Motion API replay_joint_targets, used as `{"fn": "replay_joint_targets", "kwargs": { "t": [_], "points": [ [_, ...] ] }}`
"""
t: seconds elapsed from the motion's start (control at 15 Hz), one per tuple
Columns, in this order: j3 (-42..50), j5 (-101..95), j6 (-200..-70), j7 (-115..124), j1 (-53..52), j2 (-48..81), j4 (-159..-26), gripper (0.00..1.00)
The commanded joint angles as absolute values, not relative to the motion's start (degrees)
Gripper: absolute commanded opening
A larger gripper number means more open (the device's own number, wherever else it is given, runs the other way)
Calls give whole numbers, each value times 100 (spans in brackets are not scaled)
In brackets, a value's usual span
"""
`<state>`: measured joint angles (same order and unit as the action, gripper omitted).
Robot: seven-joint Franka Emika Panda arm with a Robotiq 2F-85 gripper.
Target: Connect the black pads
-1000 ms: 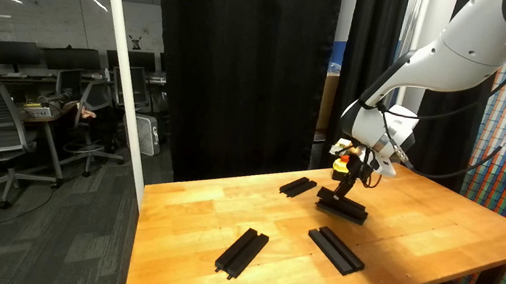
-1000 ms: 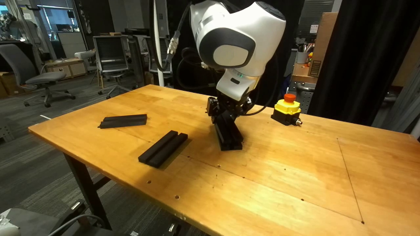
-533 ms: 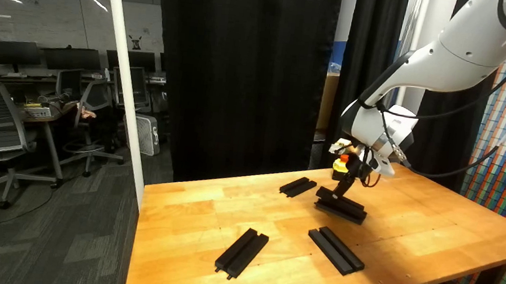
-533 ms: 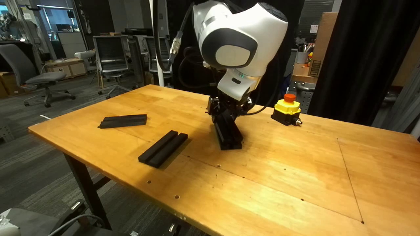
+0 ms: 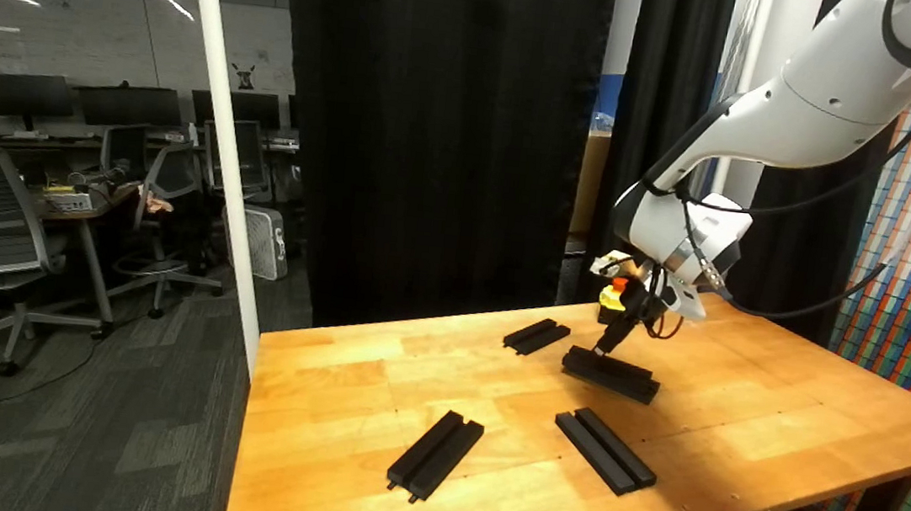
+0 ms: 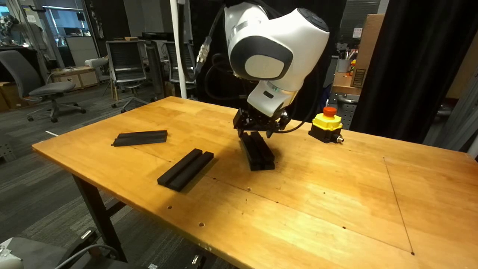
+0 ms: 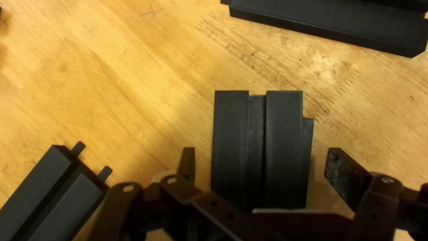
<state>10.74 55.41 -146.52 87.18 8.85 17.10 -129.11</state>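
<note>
1. Gripper [image 7: 260, 164] spread wide, loose. Fingers [image 7: 347, 177] stand either side of the middle pad [image 7: 284, 147], a gap showing at each flank.
2. Middle pad lies on the table [image 6: 336, 198]; in the wrist view its lower end is lost behind blurred, dark linkage [image 7: 301, 224].
3. Black strip [image 7: 307, 140], sitting lower, juts from its right flank there, set back from the end. Separate piece or not: cannot tell.
4. Upper-right pad [image 7: 321, 26] cut off by the wrist view's top edge. Lower-left pad [image 7: 50, 201] runs out of frame too, one corner tucked behind the gripper; two stubby pegs [image 7: 78, 149] at its end.
5. Pads matte black, long, flat, square-edged, grooved lengthwise.
6. In an exterior view, front-left pad [image 5: 434, 456] also pegged; far pad [image 5: 536, 337] too small for detail.
7. Table: pieced wood, glossy, streaked grain, bored holes [image 6: 201, 224].
8. Yellow box [image 6: 326, 122]: round red cap, black base; partly covered by the gripper in an exterior view.
9. Arm [image 5: 827, 100]: smooth white shell, cut off by the frame.
</note>
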Motion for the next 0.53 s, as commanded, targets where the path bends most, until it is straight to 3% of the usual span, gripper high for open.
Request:
{"fn": "replay_joint_targets", "kwargs": {
  "t": [0.0, 0.47],
  "points": [
    [1111, 5217, -14392, 8328, 935, 1703, -12689, 100],
    [1316, 2533, -13254, 8399, 876, 1375, -11995, 100]
  ]
}}
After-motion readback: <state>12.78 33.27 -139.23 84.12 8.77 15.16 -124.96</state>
